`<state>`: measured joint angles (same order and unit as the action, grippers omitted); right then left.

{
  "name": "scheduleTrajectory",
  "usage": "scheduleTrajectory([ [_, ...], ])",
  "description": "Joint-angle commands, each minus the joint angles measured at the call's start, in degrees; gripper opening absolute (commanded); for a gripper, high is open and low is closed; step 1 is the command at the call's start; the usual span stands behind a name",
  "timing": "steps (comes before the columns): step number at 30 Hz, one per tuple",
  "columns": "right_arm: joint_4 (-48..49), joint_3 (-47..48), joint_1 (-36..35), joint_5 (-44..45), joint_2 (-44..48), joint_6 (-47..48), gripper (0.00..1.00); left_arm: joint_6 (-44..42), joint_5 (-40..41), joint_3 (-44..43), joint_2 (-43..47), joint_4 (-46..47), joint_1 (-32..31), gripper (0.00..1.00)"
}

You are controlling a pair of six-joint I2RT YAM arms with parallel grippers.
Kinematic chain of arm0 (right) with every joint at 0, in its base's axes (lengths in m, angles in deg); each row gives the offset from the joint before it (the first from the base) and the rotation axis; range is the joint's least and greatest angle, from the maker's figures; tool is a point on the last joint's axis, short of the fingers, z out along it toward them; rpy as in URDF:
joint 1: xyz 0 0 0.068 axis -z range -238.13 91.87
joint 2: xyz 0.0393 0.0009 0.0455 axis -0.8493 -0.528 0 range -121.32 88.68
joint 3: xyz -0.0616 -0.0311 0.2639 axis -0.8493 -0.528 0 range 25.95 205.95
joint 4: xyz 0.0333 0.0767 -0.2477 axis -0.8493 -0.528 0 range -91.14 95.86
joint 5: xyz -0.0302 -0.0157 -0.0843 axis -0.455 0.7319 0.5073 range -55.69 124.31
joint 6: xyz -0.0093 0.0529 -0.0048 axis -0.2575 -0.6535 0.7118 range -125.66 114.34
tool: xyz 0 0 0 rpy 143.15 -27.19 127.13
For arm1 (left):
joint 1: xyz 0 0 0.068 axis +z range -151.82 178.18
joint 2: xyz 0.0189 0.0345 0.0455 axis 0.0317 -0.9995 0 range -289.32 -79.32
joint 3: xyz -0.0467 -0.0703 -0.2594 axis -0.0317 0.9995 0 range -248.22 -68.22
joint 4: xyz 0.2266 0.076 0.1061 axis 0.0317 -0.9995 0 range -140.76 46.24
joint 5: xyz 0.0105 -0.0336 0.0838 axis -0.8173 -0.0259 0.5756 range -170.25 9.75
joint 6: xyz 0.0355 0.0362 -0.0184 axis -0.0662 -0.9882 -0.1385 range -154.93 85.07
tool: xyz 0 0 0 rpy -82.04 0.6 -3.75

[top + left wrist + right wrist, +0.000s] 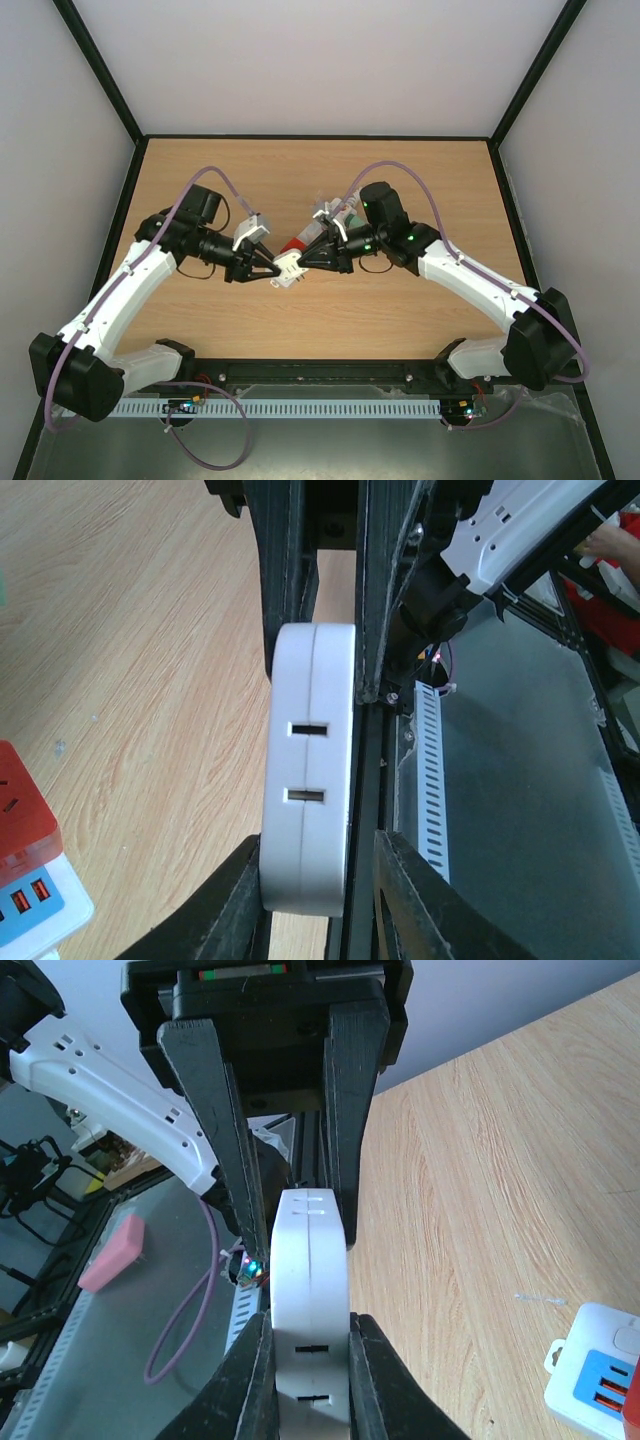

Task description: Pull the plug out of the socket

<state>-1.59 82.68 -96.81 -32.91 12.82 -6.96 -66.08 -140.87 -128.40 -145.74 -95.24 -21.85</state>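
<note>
A white, flat, round-ended plug (pixel 287 268) with small slots hangs above the middle of the table, between both grippers. My right gripper (pixel 311 1325) is shut on its thin sides (pixel 310 1260). My left gripper (pixel 318 845) stands around the plug's other end (pixel 310 730): its left finger (pixel 235 880) touches the plug and a gap shows at the right finger (pixel 420 890). The socket (pixel 300 242), white with a red block and blue squares, lies on the table just behind the grippers. It shows apart from the plug at the lower left corner (pixel 30 880) and at the lower right (pixel 595 1380).
The wooden table (pixel 320 310) is fenced by a black frame and pale walls. A white slotted cable tray (pixel 300 408) runs along the near edge over a grey metal shelf, where a pink block (pixel 112 1252) lies. Purple cables loop off both arms.
</note>
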Motion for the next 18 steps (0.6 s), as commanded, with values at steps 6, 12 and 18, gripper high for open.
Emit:
scheduleTrajectory([
  [6,-0.04,-0.72,-0.22,-0.08,1.58,0.99,0.1,2.59,-4.05,-0.74,0.36,2.24,0.95,0.27],
  [12,0.4,-0.61,-0.17,1.04,1.82,0.13,0.28,3.17,-4.78,0.48,1.15,3.44,1.49,0.1],
  [18,1.62,-1.24,0.58,3.08,2.38,-1.46,0.78,3.27,-8.44,1.32,1.81,3.14,5.12,0.03],
])
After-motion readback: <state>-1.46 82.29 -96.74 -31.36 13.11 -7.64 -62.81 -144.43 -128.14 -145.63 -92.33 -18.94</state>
